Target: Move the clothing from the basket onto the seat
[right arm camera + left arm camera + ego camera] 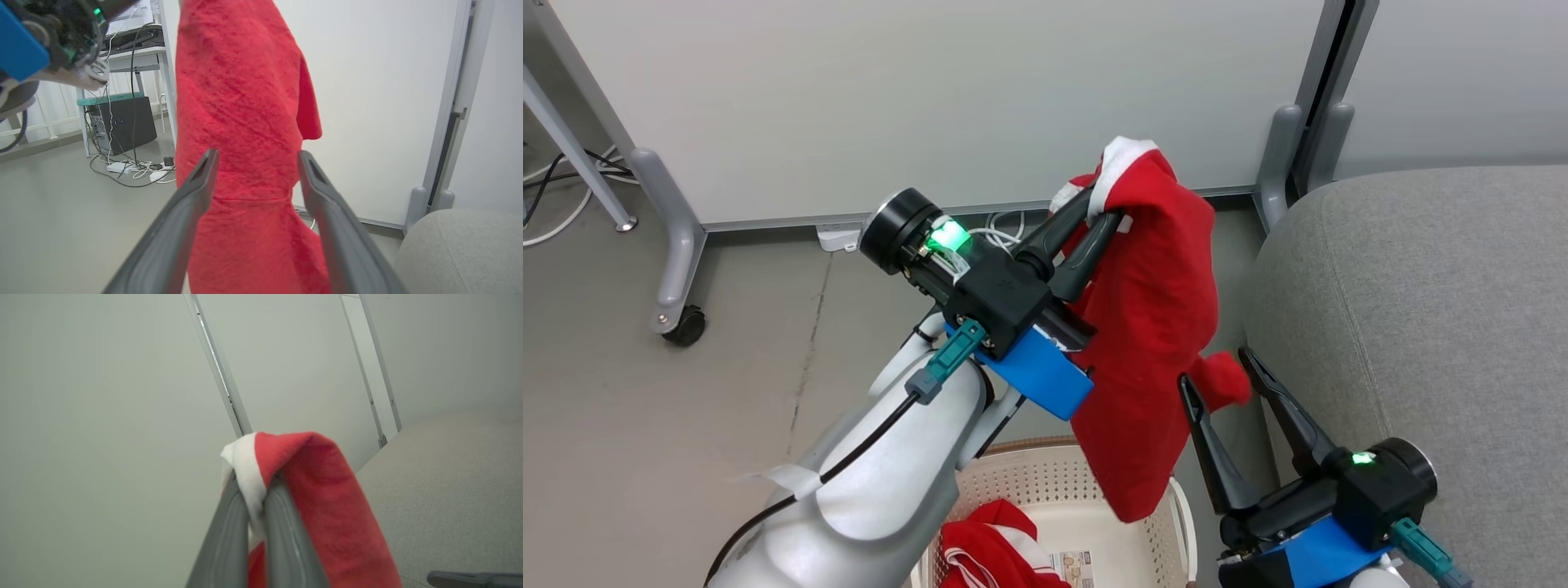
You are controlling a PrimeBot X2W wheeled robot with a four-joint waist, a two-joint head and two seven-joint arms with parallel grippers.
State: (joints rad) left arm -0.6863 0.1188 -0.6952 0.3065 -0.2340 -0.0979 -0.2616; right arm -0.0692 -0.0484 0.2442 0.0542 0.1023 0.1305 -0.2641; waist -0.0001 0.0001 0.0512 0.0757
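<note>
A red garment with white trim (1152,327) hangs in the air above the basket, pinched at its top by my shut left gripper (1104,211). The left wrist view shows the white trim and red cloth (327,506) squeezed between the left gripper (255,482) fingers. My right gripper (1215,371) stands open, its fingers on either side of the hanging cloth's lower part without closing on it; the right wrist view shows the cloth (241,102) between the right gripper (258,157) fingers. A second red and white garment (996,547) lies in the cream basket (1045,482). The grey seat (1421,327) is at the right.
White partition panels on grey feet (678,245), one with a caster (686,327), stand behind. Cables (1005,224) lie at the wall's base. A desk with a dark computer box (126,122) and floor cables (130,169) stands to the left. Grey floor surrounds the basket.
</note>
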